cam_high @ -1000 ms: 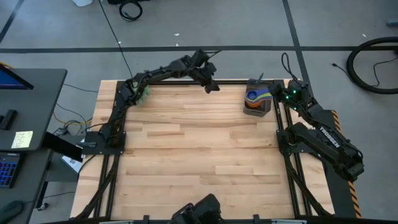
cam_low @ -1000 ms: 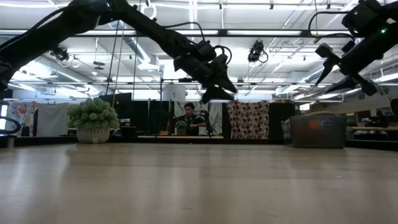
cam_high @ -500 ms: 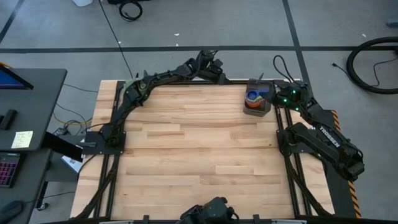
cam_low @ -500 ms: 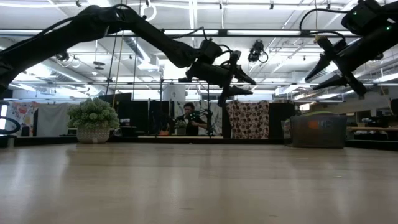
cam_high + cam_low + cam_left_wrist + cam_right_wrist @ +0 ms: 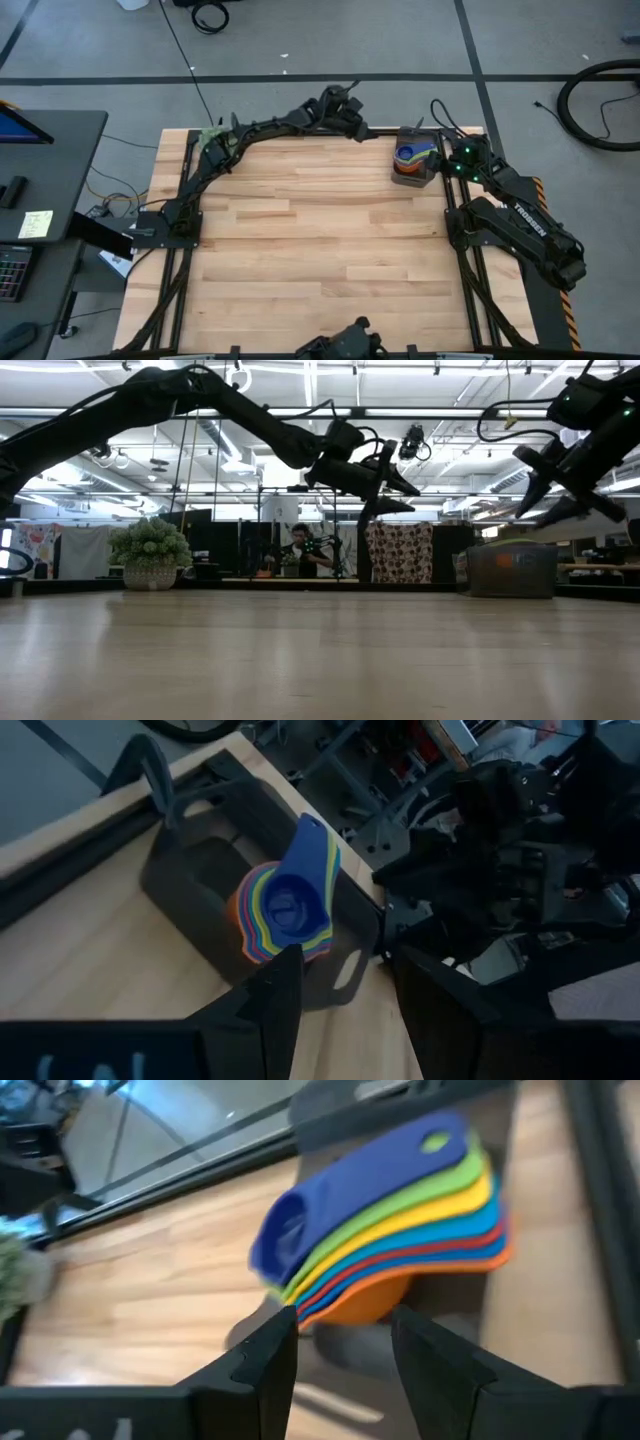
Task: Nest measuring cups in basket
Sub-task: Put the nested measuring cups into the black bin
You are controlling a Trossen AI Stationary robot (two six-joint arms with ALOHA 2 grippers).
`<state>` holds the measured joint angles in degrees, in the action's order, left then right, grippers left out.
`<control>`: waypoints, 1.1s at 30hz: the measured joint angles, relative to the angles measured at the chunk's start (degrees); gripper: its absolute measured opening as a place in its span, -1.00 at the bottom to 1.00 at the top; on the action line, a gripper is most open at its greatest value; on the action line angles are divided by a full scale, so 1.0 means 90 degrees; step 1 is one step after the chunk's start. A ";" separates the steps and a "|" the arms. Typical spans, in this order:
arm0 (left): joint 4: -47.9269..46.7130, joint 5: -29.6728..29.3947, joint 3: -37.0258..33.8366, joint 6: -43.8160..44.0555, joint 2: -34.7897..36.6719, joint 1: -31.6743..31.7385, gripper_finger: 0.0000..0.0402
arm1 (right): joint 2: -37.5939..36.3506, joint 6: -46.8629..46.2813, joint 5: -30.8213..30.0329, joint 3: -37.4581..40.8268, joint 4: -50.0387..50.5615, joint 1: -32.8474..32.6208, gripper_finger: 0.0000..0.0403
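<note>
The wooden surface [image 5: 320, 240] carries the basket [image 5: 413, 175] at its far edge, toward the right arm's side. Both dark arms reach up over that far edge. The left pincer [image 5: 398, 495] hangs in the air above the far edge, a little to the left of the basket; its two fingers [image 5: 265, 1010] stand apart with nothing between them. The right pincer [image 5: 345, 1342] hovers just beside and above the basket, its fingers likewise parted and holding nothing.

Inside the dark grey basket sits the nested stack of measuring cups [image 5: 285, 912], one inside another, orange at the bottom, then red, blue, yellow and green, with the dark blue cup [image 5: 340, 1195] on top. Their flat handles fan out together, tilted upward against the basket's wall. A potted plant [image 5: 150, 555] stands at the far left corner. A person [image 5: 302, 552] sits in the room beyond.
</note>
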<state>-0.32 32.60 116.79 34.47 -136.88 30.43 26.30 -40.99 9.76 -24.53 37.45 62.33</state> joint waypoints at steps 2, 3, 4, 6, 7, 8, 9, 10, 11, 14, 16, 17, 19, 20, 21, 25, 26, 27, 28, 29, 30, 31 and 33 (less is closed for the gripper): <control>0.0023 0.0000 0.0000 -0.0065 0.0000 0.0023 -0.19 | 0.0077 0.0117 -0.0238 0.0000 -0.0002 0.0000 -0.17; 0.0025 0.0001 0.0000 -0.0066 0.0000 0.0035 -0.19 | 0.0144 0.0179 -0.0315 0.0000 -0.0007 0.0000 -0.17; 0.0015 -0.0001 0.0000 -0.0050 0.0000 0.0036 -0.19 | 0.0229 0.0258 -0.0362 0.0000 -0.0008 0.0000 -0.17; 0.0000 0.0000 0.0000 -0.0033 0.0000 0.0064 -0.19 | 0.0446 0.0406 -0.0408 0.0000 -0.0002 0.0000 -0.17; -0.0001 0.0001 0.0000 -0.0033 0.0000 0.0064 -0.19 | 0.0565 0.0450 -0.0419 0.0000 -0.0002 0.0000 -0.17; -0.0008 0.0000 0.0000 -0.0031 0.0000 0.0064 -0.19 | 0.0702 0.0481 -0.0421 0.0000 -0.0002 0.0000 -0.17; -0.0020 0.0001 0.0000 -0.0027 0.0000 0.0064 -0.19 | 0.0839 0.0529 -0.0418 0.0000 -0.0004 0.0000 -0.17; -0.0035 0.0001 0.0000 -0.0025 0.0000 0.0064 -0.19 | 0.0978 0.0567 -0.0416 0.0000 -0.0002 0.0000 -0.17; -0.0043 0.0002 0.0000 -0.0023 0.0000 0.0064 -0.19 | 0.1113 0.0627 -0.0416 0.0002 0.0000 0.0000 -0.17; -0.0038 0.0002 0.0000 -0.0023 0.0000 0.0064 -0.19 | 0.1485 0.0949 -0.0457 -0.0003 -0.0075 0.0000 -0.17; -0.0041 0.0002 0.0000 -0.0021 0.0000 0.0064 -0.19 | 0.1710 0.1123 -0.0451 -0.0007 -0.0200 0.0000 -0.17; -0.0041 0.0002 0.0000 -0.0021 0.0000 0.0064 -0.19 | 0.1804 0.1188 -0.0450 -0.0007 -0.0294 0.0000 -0.17; -0.0038 0.0002 0.0000 -0.0021 0.0000 0.0064 -0.19 | 0.1964 0.1245 -0.0450 -0.0007 -0.0504 0.0000 -0.17; -0.0038 0.0002 0.0000 -0.0019 0.0000 0.0064 -0.19 | 0.2033 0.1246 -0.0451 -0.0005 -0.0601 0.0000 -0.17; -0.0038 0.0002 0.0000 -0.0018 0.0000 0.0064 -0.19 | 0.2097 0.1259 -0.0455 -0.0002 -0.0687 0.0000 -0.17; -0.0037 0.0002 0.0000 -0.0017 0.0000 0.0064 -0.19 | 0.2346 0.1461 -0.0457 -0.0002 -0.0926 0.0000 -0.17; -0.0038 0.0002 0.0000 -0.0018 0.0000 0.0064 -0.19 | 0.2407 0.1513 -0.0460 -0.0002 -0.0961 0.0003 -0.17; -0.0038 0.0002 0.0000 -0.0018 0.0000 0.0064 -0.19 | 0.2471 0.1562 -0.0460 -0.0002 -0.0980 0.0014 -0.17; -0.0038 0.0002 0.0000 -0.0017 0.0000 0.0064 -0.19 | 0.2530 0.1581 -0.0460 0.0000 -0.1014 0.0019 -0.17; -0.0038 0.0002 0.0000 -0.0017 0.0000 0.0064 -0.19 | 0.2590 0.1582 -0.0462 0.0000 -0.1066 0.0019 -0.17; -0.0038 0.0002 0.0000 -0.0018 0.0000 0.0064 -0.19 | 0.2645 0.1586 -0.0462 0.0000 -0.1120 0.0019 -0.17; -0.0038 0.0002 0.0000 -0.0016 0.0000 0.0064 -0.19 | 0.2688 0.1600 -0.0460 0.0000 -0.1171 0.0019 -0.17; -0.0038 0.0002 0.0000 -0.0016 0.0000 0.0064 -0.19 | 0.2758 0.1649 -0.0434 0.0005 -0.1321 0.0019 -0.17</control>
<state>-0.67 32.62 116.79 34.33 -136.88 31.00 51.12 -26.15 5.85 -24.49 25.56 62.50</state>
